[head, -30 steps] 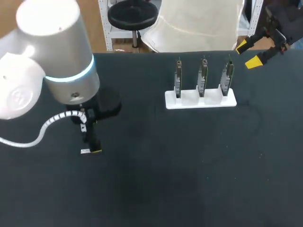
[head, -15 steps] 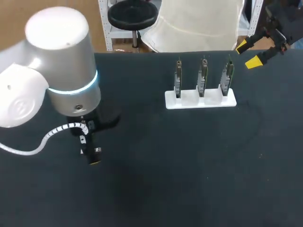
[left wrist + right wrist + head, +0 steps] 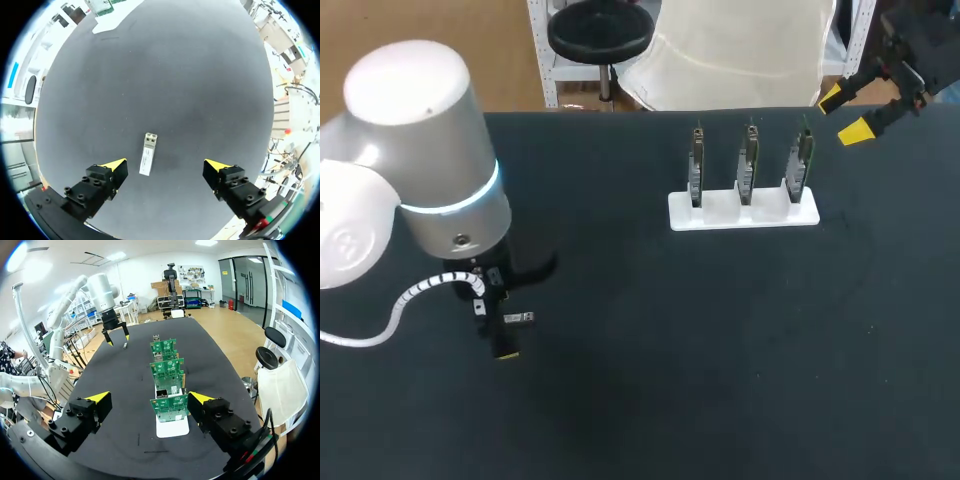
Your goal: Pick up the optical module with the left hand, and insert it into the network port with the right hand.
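Observation:
The optical module (image 3: 147, 153), a small silver bar, lies flat on the black table (image 3: 190, 75). It sits between the spread yellow tips of my left gripper (image 3: 165, 164), nearer one finger and untouched. In the head view the module (image 3: 520, 318) shows beside my left gripper (image 3: 504, 338), which hangs low over the table's left part. Three upright green boards (image 3: 747, 160) with network ports stand in a white holder (image 3: 743, 212). My right gripper (image 3: 844, 114) is open and empty, held high past the holder's right end. Its wrist view looks along the boards (image 3: 169, 407), ahead of the right gripper (image 3: 149, 398).
The table (image 3: 720, 340) is a dark mat with nothing else on it. Its far edge runs just behind the white holder (image 3: 172, 427). My left arm (image 3: 102, 290) stands at the far end of the table in the right wrist view.
My left arm has drawn back toward the near-left, and its gripper now sits slightly nearer than the module. The module and the right arm have not moved.

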You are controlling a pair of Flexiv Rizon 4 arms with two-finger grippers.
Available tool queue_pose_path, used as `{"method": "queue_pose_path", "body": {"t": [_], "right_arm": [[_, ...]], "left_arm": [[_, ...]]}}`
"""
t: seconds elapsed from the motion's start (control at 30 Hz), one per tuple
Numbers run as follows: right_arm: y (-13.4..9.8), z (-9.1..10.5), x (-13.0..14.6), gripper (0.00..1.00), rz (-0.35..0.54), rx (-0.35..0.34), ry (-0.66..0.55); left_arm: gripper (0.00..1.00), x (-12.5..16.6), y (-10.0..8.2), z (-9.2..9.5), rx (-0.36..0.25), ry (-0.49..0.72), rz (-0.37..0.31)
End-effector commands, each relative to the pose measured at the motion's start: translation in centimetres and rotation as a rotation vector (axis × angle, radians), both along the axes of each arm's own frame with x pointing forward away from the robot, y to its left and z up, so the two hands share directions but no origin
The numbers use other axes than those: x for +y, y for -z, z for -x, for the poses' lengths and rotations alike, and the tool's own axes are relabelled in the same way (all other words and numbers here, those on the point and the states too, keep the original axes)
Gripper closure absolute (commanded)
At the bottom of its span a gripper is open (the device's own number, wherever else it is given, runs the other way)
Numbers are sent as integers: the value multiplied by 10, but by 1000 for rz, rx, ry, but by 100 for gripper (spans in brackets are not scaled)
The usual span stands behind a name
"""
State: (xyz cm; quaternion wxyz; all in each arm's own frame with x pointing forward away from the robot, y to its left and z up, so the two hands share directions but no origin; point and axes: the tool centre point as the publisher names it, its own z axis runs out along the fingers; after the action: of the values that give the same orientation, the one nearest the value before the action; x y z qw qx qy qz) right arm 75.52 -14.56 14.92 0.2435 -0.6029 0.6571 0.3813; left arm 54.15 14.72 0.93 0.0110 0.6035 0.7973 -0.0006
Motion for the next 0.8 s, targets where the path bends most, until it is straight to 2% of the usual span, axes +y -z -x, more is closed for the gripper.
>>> {"method": "queue_pose_path", "body": {"t": [0.03, 0.33, 0.8], "right_arm": [[0, 2, 1, 0, 2, -3, 4], [0, 2, 1, 0, 2, -3, 4], [0, 2, 1, 0, 2, -3, 4]], "left_arm": [[0, 2, 3, -7, 18, 8, 2], [0, 6, 8, -13, 66, 61, -43], [0, 16, 23, -11, 80, 35, -22]]}}
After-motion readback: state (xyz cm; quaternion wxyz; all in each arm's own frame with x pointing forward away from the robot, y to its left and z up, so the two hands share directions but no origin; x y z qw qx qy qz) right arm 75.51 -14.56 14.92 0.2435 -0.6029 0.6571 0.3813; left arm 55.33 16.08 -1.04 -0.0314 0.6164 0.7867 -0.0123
